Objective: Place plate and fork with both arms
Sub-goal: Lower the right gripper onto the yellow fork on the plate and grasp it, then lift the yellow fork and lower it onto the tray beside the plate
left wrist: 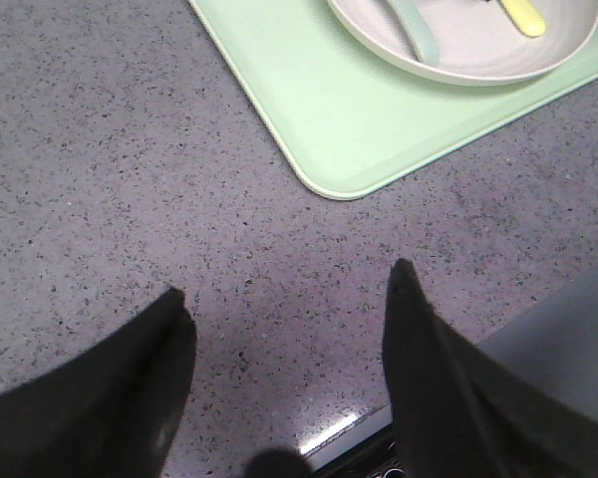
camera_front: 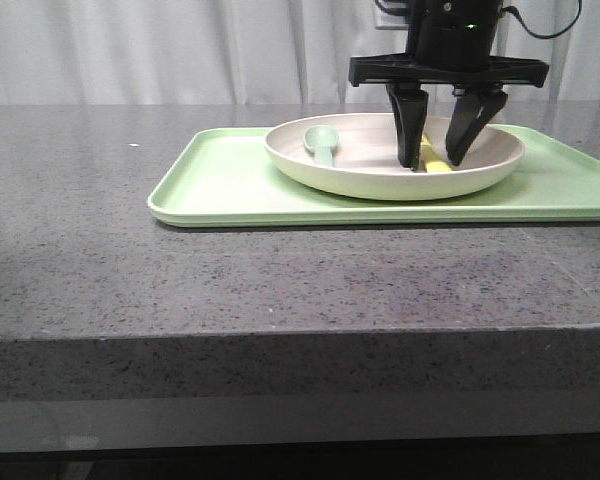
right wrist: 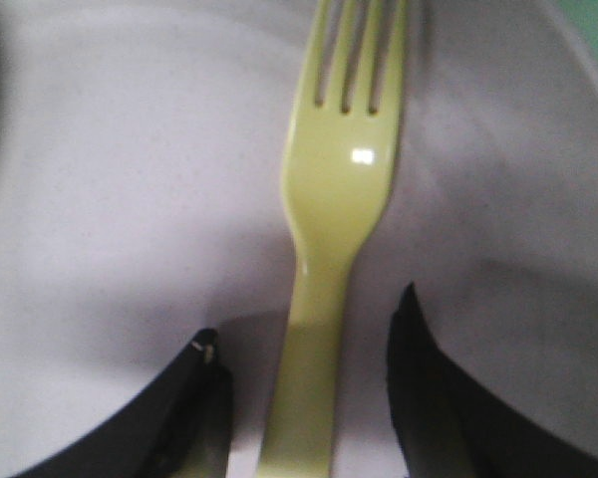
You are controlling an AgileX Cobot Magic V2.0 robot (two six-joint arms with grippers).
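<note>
The cream plate (camera_front: 380, 180) rests on the light-green tray (camera_front: 230, 180). Inside the plate lies the yellow fork (camera_front: 436, 165), its tines and handle filling the right wrist view (right wrist: 334, 219). My right gripper (camera_front: 435, 160) stands open over the plate with one finger on each side of the fork's handle, neither finger touching it (right wrist: 307, 324). My left gripper (left wrist: 289, 289) is open above bare countertop near the tray's corner, holding nothing; it does not appear in the front view. The plate (left wrist: 478, 65) and the fork's handle end (left wrist: 523, 15) show at the edge of the left wrist view.
A pale grey-green spoon (camera_front: 322, 143) lies in the plate's left part. The tray (left wrist: 359, 119) sits on a dark speckled stone counter (camera_front: 280, 290) whose front edge runs close to the left gripper. White curtains hang behind.
</note>
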